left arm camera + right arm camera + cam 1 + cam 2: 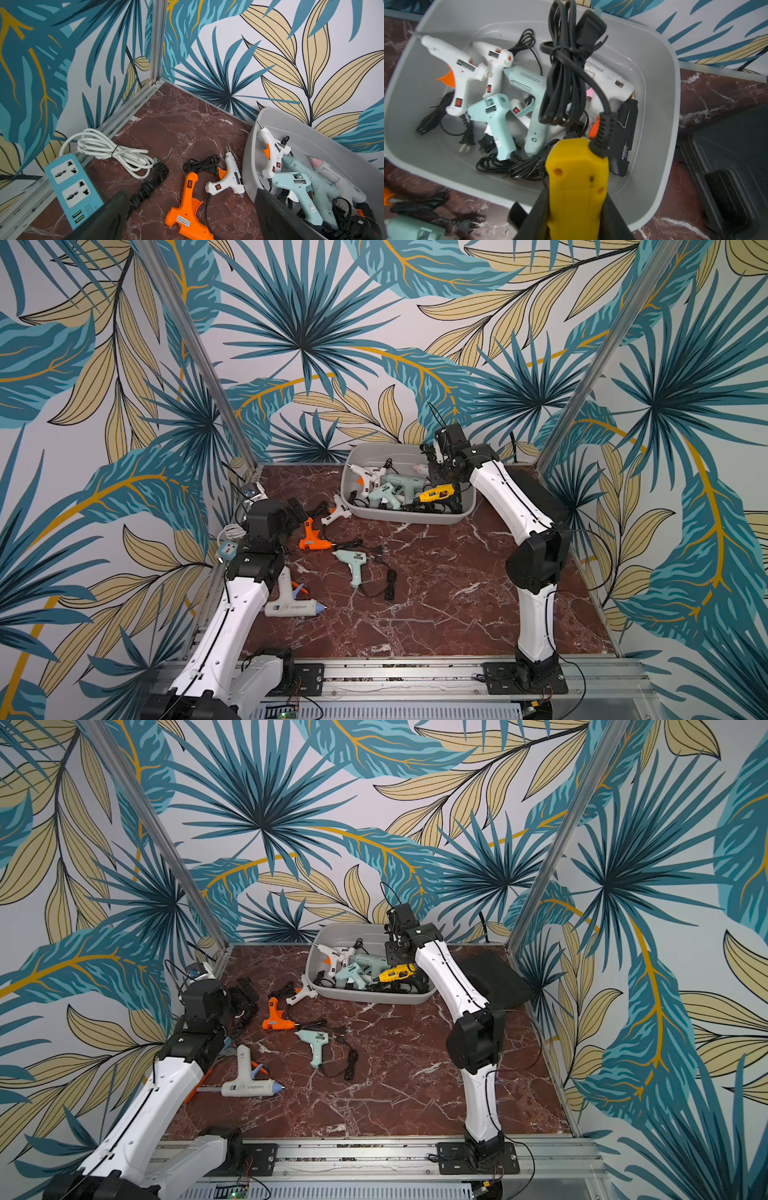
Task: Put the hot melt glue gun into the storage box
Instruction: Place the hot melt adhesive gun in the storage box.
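"So, where is the yellow hot melt glue gun (436, 493)?"

"Over the storage box (411, 517), toward its right end. The right gripper (576, 195) is clamped on the gun's handle, one black finger on each side, as the right wrist view shows. Its black cord (562, 87), tied in a bundle, hangs from the handle's butt over the guns lying in the box."

"Does the gun touch what lies under it?"

"That cannot be told. In both top views its nozzle points toward the left arm's side, above a black glue gun (625, 145)."

"And the left gripper (296, 510)?"

"Spread wide and empty, it hovers over the table (457, 593) at the left side, near an orange glue gun (311, 537)."

"What else lies outside the box?"

"A small white glue gun (338, 510) just beside the box's left wall, a mint glue gun (353, 562) with its cord loose nearer the middle, and a large white glue gun (291, 601) with a blue tip beside the left arm. A blue power strip (72, 187) and a coiled white cable (116, 151) sit at the left edge. A flat black case (726, 162) lies right of the box."
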Available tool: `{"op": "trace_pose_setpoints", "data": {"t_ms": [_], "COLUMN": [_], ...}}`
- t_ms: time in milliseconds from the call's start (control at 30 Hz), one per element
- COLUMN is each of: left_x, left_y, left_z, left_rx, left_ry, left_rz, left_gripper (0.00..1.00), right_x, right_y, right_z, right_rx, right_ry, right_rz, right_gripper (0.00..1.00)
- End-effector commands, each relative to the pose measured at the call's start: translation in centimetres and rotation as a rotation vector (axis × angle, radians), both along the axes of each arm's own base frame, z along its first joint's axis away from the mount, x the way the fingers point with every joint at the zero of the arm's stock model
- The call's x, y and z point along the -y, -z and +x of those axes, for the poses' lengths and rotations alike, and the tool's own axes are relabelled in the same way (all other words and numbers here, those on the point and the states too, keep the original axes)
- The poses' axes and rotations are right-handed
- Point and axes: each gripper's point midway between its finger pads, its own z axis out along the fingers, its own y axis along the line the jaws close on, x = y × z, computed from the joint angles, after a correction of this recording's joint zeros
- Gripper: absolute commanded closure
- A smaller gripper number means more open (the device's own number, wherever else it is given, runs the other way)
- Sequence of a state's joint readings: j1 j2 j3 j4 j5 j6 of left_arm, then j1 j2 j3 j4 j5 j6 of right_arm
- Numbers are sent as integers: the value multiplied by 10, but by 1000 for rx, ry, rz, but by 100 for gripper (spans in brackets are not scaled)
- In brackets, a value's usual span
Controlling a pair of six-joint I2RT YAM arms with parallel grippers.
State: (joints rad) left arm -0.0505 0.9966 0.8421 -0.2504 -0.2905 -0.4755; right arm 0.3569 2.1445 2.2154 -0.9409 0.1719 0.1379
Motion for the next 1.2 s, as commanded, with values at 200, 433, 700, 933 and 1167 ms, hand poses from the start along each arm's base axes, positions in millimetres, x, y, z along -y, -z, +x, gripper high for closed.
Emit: {"op": "trace_pose_setpoints", "data": {"t_ms": [200, 433, 700, 933, 1167], "left_x": [1, 3, 2, 1, 1], "left_y": [-3, 2, 4, 4, 6], "left_z": [6, 7, 6, 4, 5], "left_rx": [2, -9, -23, -29, -34], "left_ry": [18, 29, 28, 23, 19], "left_rz": [15, 8, 12, 17, 14], "left_gripper": [0, 0, 0, 0, 0], "right_x": [22, 40, 61, 78, 93], "right_y": [16, 47, 75, 96, 116], "right_z": [42, 61, 89, 97, 99], "right_rx": [27, -1, -1, -15, -41], "right_ry": [-57, -89, -75, -77, -46], "right_rz": [69, 45, 35, -46, -129], "right_gripper": [97, 97, 97, 95, 71]}}
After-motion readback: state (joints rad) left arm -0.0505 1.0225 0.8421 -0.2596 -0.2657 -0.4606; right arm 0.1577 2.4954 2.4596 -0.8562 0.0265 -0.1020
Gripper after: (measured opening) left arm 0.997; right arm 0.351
